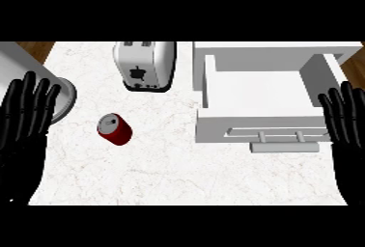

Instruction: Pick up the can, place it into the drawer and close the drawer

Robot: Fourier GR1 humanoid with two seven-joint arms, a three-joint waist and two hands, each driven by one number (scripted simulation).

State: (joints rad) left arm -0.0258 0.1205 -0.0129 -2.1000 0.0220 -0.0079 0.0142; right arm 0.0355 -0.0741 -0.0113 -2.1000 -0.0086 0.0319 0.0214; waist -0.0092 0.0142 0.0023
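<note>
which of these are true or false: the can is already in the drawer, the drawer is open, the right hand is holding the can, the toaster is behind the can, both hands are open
1. The can is already in the drawer. False: it sits on the counter, left of the drawer and apart from it.
2. The drawer is open. True: it is pulled out, and its inside shows nothing in it.
3. The right hand is holding the can. False: it is at the right edge, beside the drawer, far from the can.
4. The toaster stands farther back than the can. True.
5. Both hands are open. True: the left hand and the right hand have straight fingers and hold nothing.
</note>
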